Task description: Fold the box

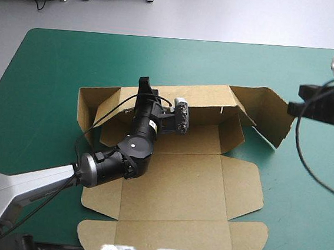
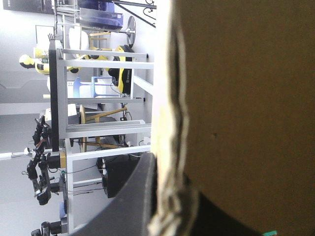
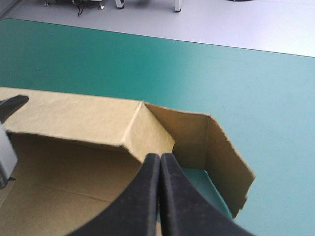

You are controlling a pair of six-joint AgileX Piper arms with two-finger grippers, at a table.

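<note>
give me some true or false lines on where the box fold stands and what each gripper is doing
1. The left gripper is clamped on the far wall of the box. True.
2. The right gripper grips a flap. False: its fingers are shut on nothing, clear of the board.
3. The near panel lies flat on the teal-green table. True.
4. Every wall of the box stands tucked. False: only the far side is raised; the near panels lie flat.
</note>
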